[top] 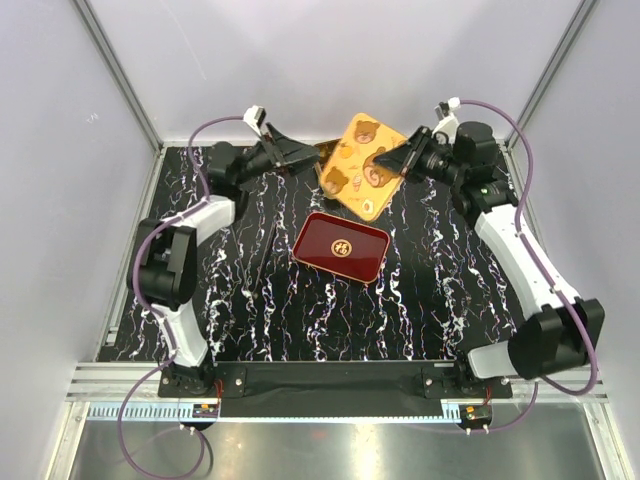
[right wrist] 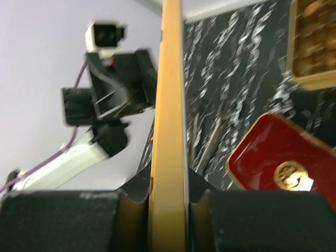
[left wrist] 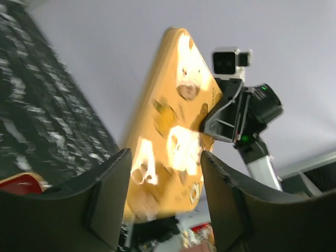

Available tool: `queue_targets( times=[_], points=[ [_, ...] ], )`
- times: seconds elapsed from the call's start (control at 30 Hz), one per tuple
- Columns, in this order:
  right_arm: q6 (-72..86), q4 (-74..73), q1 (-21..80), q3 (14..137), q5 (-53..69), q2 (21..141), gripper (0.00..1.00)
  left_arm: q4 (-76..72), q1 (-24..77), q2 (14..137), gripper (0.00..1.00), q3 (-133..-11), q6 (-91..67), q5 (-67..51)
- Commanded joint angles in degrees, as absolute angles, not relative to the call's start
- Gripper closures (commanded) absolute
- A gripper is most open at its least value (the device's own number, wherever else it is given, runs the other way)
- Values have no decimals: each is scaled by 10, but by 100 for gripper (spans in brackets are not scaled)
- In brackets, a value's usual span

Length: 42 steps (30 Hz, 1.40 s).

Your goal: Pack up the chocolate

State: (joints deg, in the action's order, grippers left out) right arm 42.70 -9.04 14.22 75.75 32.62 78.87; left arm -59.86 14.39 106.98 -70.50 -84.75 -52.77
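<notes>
My right gripper (top: 397, 163) is shut on the edge of a gold lid (top: 362, 165) printed with bears and holds it tilted above the back of the table. In the right wrist view the lid's rim (right wrist: 168, 105) runs edge-on between my fingers (right wrist: 168, 197). My left gripper (top: 312, 158) is open beside the lid's left edge, with the lid (left wrist: 173, 131) just beyond its fingers (left wrist: 165, 184). A gold tin with divided cells (right wrist: 313, 44) shows clearly only in the right wrist view. Its cells hold blurred brown shapes; I cannot make out single chocolates. The lid hides most of the tin from above.
A glossy red tray (top: 341, 246) with a gold emblem lies on the black marbled table (top: 260, 300), in front of the lid; it also shows in the right wrist view (right wrist: 278, 157). Grey walls and frame posts close in the back and sides.
</notes>
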Motion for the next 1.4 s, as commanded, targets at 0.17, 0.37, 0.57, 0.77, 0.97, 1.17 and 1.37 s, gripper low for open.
queue_targets(
  times=[0.17, 0.37, 0.57, 0.77, 0.97, 1.17, 1.37],
  points=[
    [520, 173, 94, 781, 304, 913, 100, -109, 91, 980, 29, -793, -502, -376],
    [607, 347, 97, 808, 250, 1051, 100, -23, 93, 1034, 29, -864, -461, -312],
    [651, 425, 110, 881, 180, 1174, 100, -6, 98, 1100, 30, -924, -444, -296],
    [666, 459, 113, 960, 167, 1274, 100, 41, 102, 1188, 34, -1017, -431, -281],
    [622, 452, 97, 940, 179, 1251, 100, 125, 140, 1258, 43, -1099, -371, -201],
    [512, 392, 89, 892, 130, 1193, 100, 119, 166, 1286, 47, -1106, -381, -162],
    [443, 351, 83, 873, 98, 1172, 100, 149, 194, 1326, 52, -1150, -372, -110]
  ],
)
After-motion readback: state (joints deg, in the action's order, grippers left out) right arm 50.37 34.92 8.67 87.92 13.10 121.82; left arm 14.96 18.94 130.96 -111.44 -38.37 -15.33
